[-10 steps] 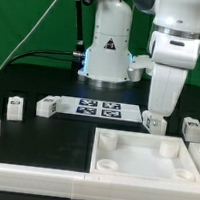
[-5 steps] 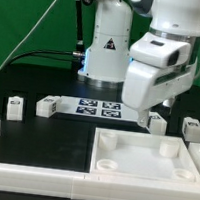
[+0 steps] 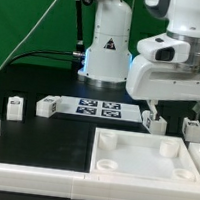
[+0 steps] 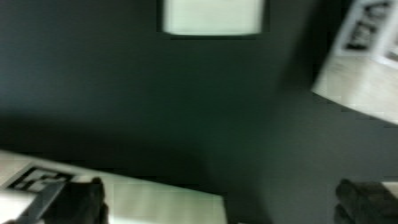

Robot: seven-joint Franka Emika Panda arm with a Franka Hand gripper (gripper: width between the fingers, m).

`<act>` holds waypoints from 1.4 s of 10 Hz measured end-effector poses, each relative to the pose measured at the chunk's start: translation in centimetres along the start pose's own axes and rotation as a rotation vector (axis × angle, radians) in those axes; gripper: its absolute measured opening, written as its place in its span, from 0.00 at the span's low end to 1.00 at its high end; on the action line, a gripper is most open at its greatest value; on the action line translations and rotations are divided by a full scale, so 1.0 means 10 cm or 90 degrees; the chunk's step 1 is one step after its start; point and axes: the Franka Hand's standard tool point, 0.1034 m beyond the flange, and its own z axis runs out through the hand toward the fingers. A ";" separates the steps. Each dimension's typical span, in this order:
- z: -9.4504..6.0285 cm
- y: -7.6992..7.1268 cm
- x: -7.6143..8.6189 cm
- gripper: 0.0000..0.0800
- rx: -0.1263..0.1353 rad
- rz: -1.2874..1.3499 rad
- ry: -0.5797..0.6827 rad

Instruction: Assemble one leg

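Four small white legs stand in a row behind the tabletop: two at the exterior view's left and two at the right. My gripper hangs above the two right legs, touching neither, under the big white hand. In the blurred wrist view the gripper is open, its dark fingers far apart with nothing held. A white block and white tagged pieces show there; I cannot tell which parts they are.
The marker board lies between the two pairs of legs. A white raised rail runs along the front at the exterior view's left. The robot base stands behind, before a green backdrop.
The hand has turned about its upright axis, still pointing almost straight down, and has moved toward the exterior view's right. No leg has moved.
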 end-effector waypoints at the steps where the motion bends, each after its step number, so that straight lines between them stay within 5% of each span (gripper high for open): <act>1: -0.01 -0.11 0.03 0.81 0.002 0.035 0.003; 4: 0.02 -0.42 0.10 0.81 0.007 0.018 0.015; 7: 0.03 -0.41 0.08 0.81 -0.001 0.006 -0.015; 10: 0.04 -0.32 -0.01 0.81 -0.021 -0.005 -0.171; 14: 0.15 -0.35 -0.16 0.81 -0.011 0.020 -0.355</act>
